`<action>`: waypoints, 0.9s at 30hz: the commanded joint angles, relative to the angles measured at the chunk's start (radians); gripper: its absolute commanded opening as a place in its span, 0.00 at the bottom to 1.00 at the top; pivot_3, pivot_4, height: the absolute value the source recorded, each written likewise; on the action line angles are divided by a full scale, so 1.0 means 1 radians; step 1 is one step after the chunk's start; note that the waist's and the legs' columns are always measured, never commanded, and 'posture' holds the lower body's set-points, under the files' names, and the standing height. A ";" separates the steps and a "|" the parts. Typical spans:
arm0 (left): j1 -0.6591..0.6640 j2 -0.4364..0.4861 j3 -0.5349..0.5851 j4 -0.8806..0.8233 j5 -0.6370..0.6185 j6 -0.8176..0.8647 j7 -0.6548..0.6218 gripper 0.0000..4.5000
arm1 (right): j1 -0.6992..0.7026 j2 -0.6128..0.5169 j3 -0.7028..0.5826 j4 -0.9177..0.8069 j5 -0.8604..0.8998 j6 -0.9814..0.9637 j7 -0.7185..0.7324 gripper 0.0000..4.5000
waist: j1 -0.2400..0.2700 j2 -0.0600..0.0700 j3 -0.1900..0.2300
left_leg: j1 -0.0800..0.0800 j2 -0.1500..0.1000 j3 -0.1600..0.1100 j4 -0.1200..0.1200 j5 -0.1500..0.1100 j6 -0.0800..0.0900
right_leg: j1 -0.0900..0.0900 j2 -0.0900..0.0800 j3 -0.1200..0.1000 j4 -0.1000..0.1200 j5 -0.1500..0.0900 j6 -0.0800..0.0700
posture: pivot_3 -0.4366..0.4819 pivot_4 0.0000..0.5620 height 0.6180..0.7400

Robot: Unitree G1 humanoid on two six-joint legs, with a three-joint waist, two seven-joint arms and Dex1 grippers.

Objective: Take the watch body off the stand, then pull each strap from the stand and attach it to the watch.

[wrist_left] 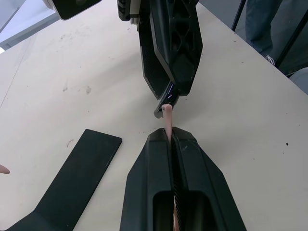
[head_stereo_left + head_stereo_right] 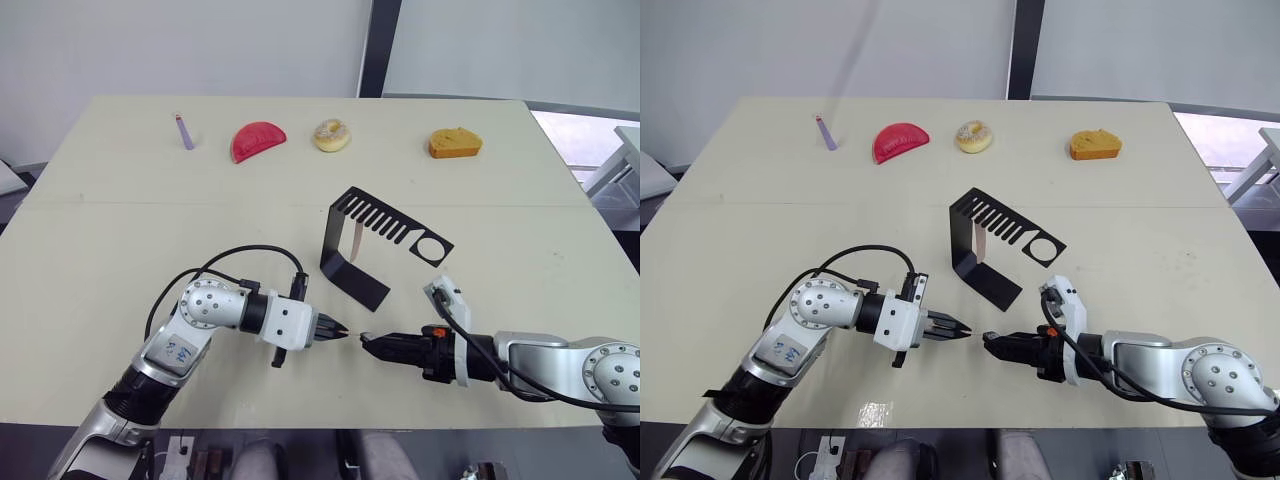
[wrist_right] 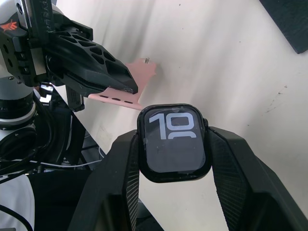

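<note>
My right gripper [image 2: 368,340] is shut on the watch body [image 3: 175,142], a small black case whose screen shows white digits. Facing it from the left, my left gripper [image 2: 338,329] is shut on a pale pink strap [image 3: 129,90] with small holes. The strap's end [image 1: 167,113] sticks out past the fingertips, close to the watch body, with a small gap between them. Both grippers hover low over the table near its front edge. Just behind them stands the black stand [image 2: 352,270], and a second thin strap [image 2: 357,238] hangs from its slotted top arm.
Along the far side of the table [image 2: 120,260] lie a purple stick [image 2: 184,131], a red half-round piece [image 2: 258,140], a donut [image 2: 332,134] and an orange piece [image 2: 455,143]. A person's legs [image 1: 262,24] stand beyond the table edge.
</note>
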 commanded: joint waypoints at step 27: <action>-0.006 -0.008 -0.002 -0.022 -0.007 0.003 0.004 0.00 | -0.015 -0.011 -0.023 -0.004 0.022 -0.010 0.017 0.36 | 0.000 0.000 0.000 | 0.000 0.000 0.000 0.000 0.000 0.000 | 0.000 0.000 0.000 0.000 0.000 0.000 | 0.48 0.27 0.98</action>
